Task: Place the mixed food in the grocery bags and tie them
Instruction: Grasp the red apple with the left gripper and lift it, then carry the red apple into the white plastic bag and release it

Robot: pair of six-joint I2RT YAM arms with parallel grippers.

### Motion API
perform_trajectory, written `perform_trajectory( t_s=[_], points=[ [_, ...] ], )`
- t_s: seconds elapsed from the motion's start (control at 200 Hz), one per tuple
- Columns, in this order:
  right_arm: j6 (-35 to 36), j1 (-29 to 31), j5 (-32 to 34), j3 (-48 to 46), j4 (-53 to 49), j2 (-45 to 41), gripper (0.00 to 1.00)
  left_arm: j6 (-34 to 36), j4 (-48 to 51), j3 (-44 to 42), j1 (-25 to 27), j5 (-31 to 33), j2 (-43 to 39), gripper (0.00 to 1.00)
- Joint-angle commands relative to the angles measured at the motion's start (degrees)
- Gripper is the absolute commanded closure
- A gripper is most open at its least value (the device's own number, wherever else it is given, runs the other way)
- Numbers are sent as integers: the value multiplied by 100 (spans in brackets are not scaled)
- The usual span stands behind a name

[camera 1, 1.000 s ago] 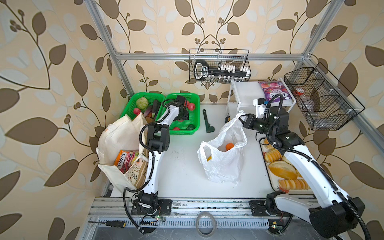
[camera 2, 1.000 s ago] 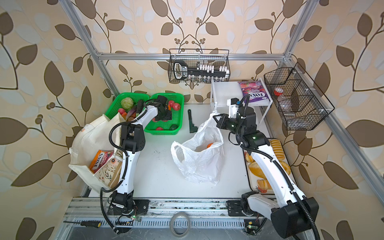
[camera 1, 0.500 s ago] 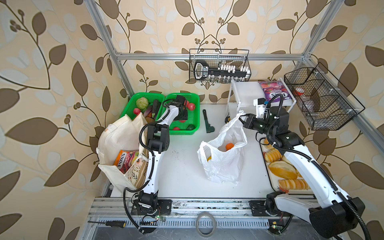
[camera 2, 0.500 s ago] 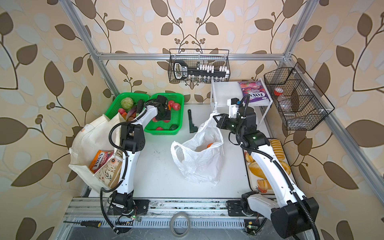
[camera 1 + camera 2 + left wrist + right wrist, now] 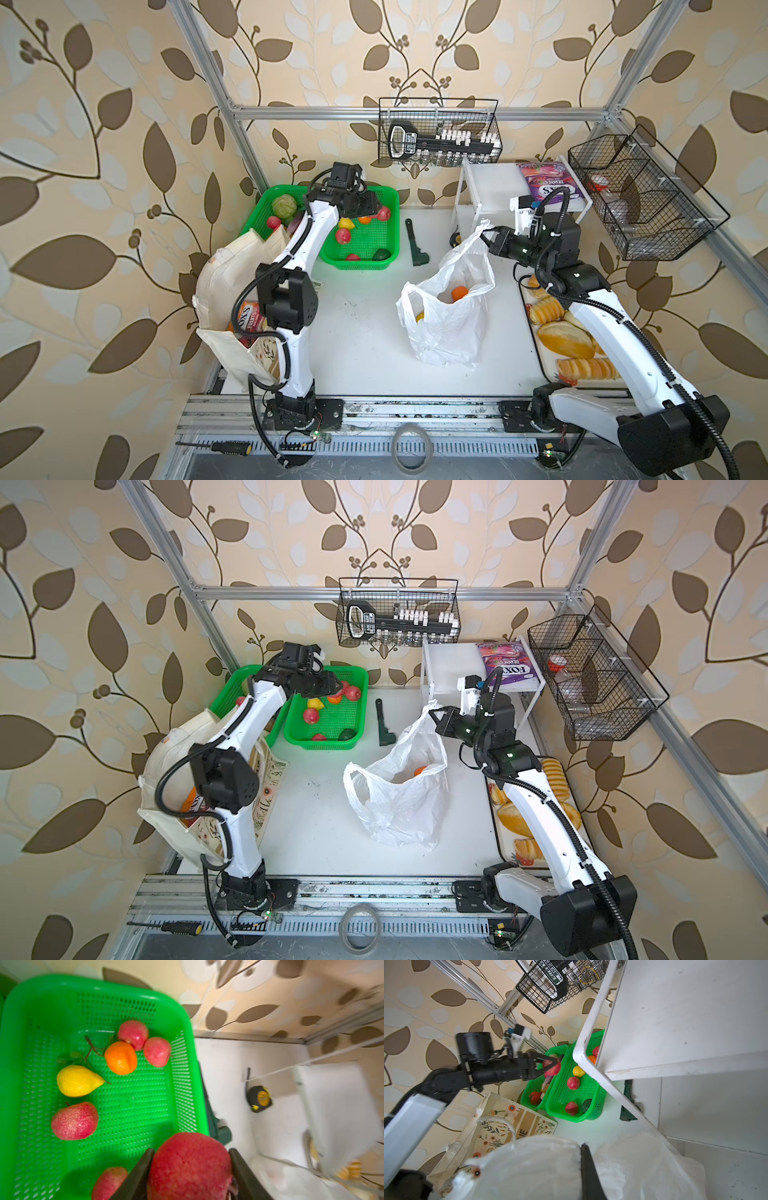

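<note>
My left gripper [image 5: 191, 1150] is shut on a red apple [image 5: 190, 1169], above the green fruit basket [image 5: 386, 195]. It shows from the side in the right wrist view, left gripper [image 5: 553, 1064]. In the basket lie an orange [image 5: 121, 1058], a yellow pear [image 5: 78, 1081] and more red apples [image 5: 74, 1121]. My right gripper [image 5: 487, 241] is shut on a handle of the white plastic bag [image 5: 449, 328] and holds its mouth up; an orange [image 5: 459, 293] lies inside. The cloth tote [image 5: 232, 274] at left holds the FOX'S pouch [image 5: 249, 320]. A purple packet [image 5: 548, 185] lies on the white shelf [image 5: 490, 183].
A second green basket [image 5: 266, 199] with vegetables stands beside the fruit basket. A tray of bread [image 5: 569, 340] lies along the right edge under my right arm. A dark green tool [image 5: 415, 245] and a tape measure [image 5: 259, 1099] lie between basket and shelf. Wire baskets [image 5: 640, 195] hang on the walls.
My left gripper's jaws have closed on the red apple over the fruit basket. The right arm and the plastic bag have not moved.
</note>
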State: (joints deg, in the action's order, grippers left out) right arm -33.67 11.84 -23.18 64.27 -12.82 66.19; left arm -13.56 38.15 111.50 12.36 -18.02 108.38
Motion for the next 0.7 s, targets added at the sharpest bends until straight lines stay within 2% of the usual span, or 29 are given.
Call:
perform_trajectory(
  t_s=[0.0,0.14,0.31,0.46,0.695],
  points=[
    [-53,-23,-58,35,117,20,100,81,-589,-847,371,-826,-981,56],
    [-104,-34,-55,26,157,27,100,579,-904,-1815,1040,-1213,-2001,56],
    [-131,-33,-66,19,157,20,100,1241,-824,-2572,1764,-1653,-2797,55],
    [-189,-26,-55,-2,188,8,100,1384,-541,-2854,2051,-2054,-2949,57],
    [-256,-23,-73,-21,223,16,100,1664,-269,-2842,2673,-2222,-2825,54]
  ],
)
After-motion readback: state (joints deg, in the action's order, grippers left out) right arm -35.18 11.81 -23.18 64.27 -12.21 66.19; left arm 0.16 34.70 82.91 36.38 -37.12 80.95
